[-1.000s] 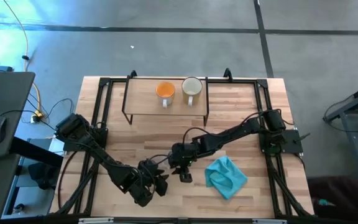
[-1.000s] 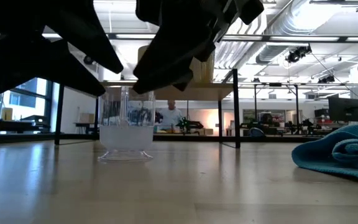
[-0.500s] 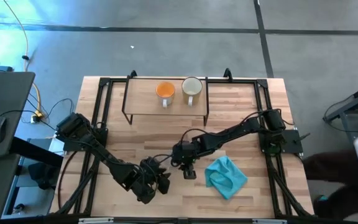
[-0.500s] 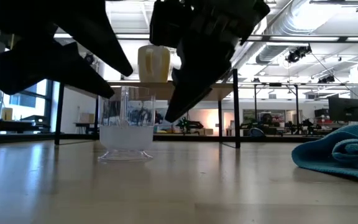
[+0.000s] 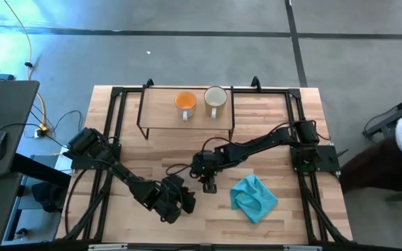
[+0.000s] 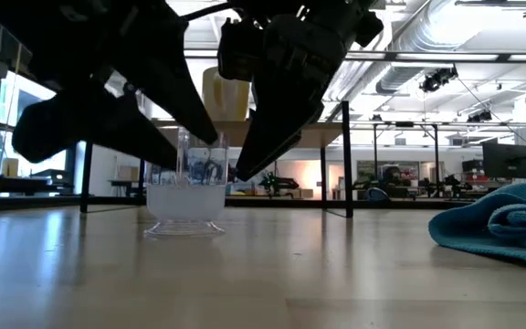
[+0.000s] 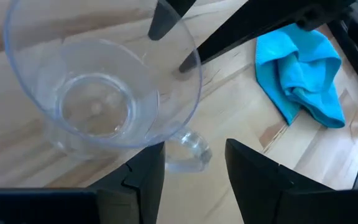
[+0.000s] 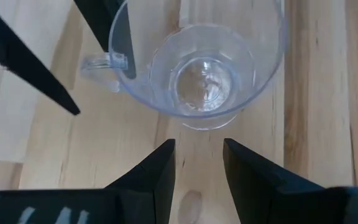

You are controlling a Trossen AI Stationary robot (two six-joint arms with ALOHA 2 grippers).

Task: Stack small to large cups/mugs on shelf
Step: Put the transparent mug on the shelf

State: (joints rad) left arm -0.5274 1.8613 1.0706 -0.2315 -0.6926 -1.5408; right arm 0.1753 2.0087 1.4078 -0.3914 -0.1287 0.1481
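A wide hall with ceiling lights runs behind the wooden counter (image 5: 271,118). In the high view the shelf (image 5: 160,117) sits at upper centre carrying the orange mug (image 5: 185,102) and the cream-white mug (image 5: 216,98); the left gripper (image 5: 181,201) and right gripper (image 5: 208,183) meet at lower centre, with the teal cloth (image 5: 254,197) just right of them.

In the low view the glass cup (image 6: 184,194) stands upright on the counter at centre left, both dark grippers hanging close over it. I judge two grippers crowding one light cup could knock it over or strike each other.

In the left wrist view the cup fills the upper left, its handle (image 7: 190,147) just ahead of the left gripper's parted, empty fingers (image 7: 143,175).

In the right wrist view the cup lies ahead of the right gripper's parted, empty fingers (image 8: 159,169).
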